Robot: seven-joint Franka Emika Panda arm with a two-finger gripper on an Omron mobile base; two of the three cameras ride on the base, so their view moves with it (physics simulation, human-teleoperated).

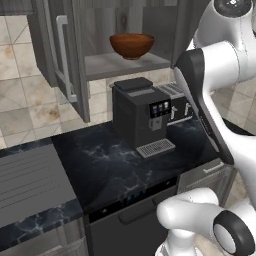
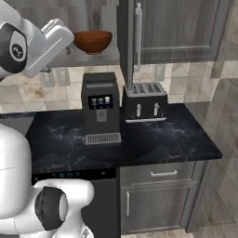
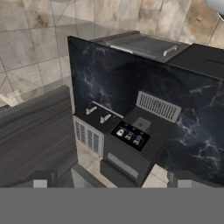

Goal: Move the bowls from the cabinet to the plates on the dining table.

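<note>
1. Black white-veined marble counter [image 1: 110, 170], beige tile wall behind.
2. Left base view: dark brown wood-like bowl [image 1: 131, 45] on shelf of open grey-brown wood-grain wall cabinet [image 1: 60, 55], above black coffee machine [image 1: 139, 117].
3. Right base view adds black four-slot toaster [image 2: 144, 102], beside machine.
4. Hand view: gripper [image 3: 111, 179] fingers wide apart, holding nothing, looking down on machine and toaster.

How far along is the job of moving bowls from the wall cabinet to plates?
Done: the dark wood-grain wall cabinet stands open. In hand: nothing; the gripper is open and empty above the black coffee machine. Left: the dark brown wood-like bowl sits on the shelf, ungrasped.
</note>
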